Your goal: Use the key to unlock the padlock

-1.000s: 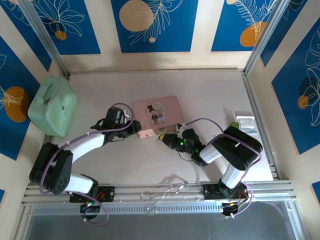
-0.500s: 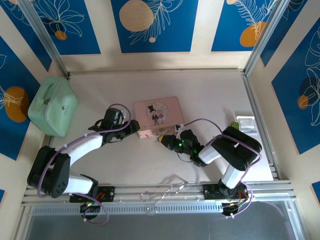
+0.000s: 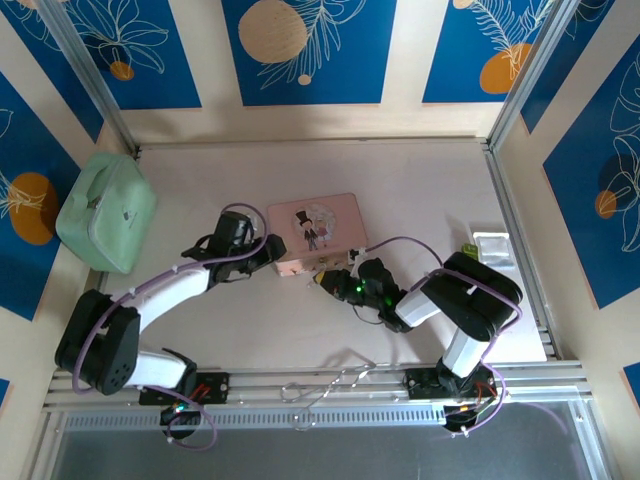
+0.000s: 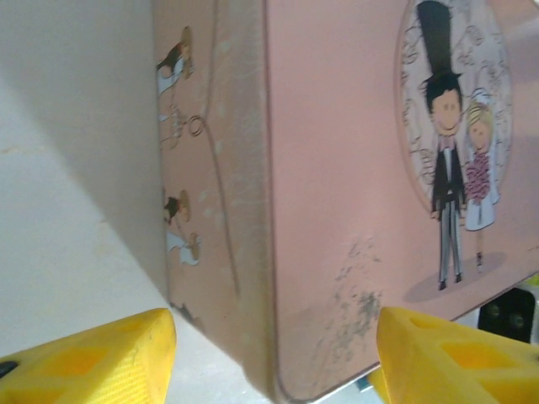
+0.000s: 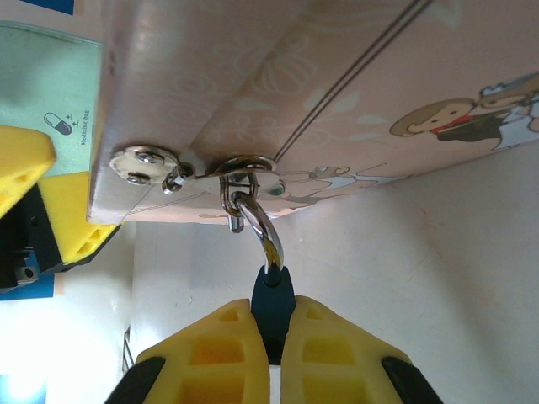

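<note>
Between your left fingers (image 4: 101,358) stands the near corner of the pink tin (image 4: 337,210), with one finger off its side wall and the other off the illustrated lid face. That is the change. Over the last second the left gripper (image 4: 274,347) has spread and edged up to the tin, so its fingers now stand apart, straddling the corner without closing on it. I read this as a brace being set rather than a hold. The tin itself has hardly shifted.

Your right gripper (image 5: 276,332) has not altered. Its fingers stay pressed together on the padlock (image 5: 274,299), whose dark teal body pokes out just ahead of the fingertips. Beyond them, the silver shackle (image 5: 263,229) is hooked through the ring of the tin's clasp (image 5: 240,168), but the lock looks open. Whether the key is already in it, I cannot tell. The unlocking itself seems already behind you.
</note>
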`<state>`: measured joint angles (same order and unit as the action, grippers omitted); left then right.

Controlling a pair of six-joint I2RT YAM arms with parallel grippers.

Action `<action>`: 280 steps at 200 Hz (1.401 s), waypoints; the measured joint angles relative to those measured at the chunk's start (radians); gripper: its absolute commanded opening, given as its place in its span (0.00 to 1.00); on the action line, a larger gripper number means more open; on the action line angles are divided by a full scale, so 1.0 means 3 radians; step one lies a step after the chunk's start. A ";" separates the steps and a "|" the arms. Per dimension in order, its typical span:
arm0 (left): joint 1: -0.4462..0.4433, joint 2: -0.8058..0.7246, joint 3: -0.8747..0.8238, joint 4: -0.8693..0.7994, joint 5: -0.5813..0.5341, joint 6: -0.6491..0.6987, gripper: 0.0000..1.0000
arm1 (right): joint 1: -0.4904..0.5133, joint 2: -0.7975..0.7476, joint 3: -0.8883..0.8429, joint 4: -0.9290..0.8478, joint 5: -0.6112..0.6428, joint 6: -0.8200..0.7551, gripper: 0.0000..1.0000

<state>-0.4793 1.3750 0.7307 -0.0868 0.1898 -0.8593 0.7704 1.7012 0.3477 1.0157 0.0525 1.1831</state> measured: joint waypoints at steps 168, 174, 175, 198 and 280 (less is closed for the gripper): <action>-0.0003 0.0159 0.0019 0.0084 0.0027 -0.0009 0.54 | -0.0015 0.0000 0.0000 -0.0022 0.0001 0.0000 0.00; -0.0003 0.0159 0.0018 0.0084 0.0027 -0.0008 0.54 | -0.0015 0.0000 0.0000 -0.0023 0.0001 0.0000 0.00; -0.0003 0.0159 0.0019 0.0084 0.0027 -0.0008 0.54 | -0.0015 0.0000 0.0000 -0.0022 0.0001 0.0000 0.00; 0.0001 0.0159 0.0018 0.0086 0.0027 0.0014 0.54 | -0.0015 0.0000 0.0009 -0.0038 0.0003 0.0001 0.00; -0.0008 0.0140 0.0029 0.0046 0.0024 0.0001 0.57 | 0.0010 0.0037 0.0113 -0.0127 0.0062 0.0051 0.00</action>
<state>-0.4816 1.4170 0.7395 -0.0731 0.1970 -0.8589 0.7734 1.7123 0.3817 0.9775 0.0711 1.1984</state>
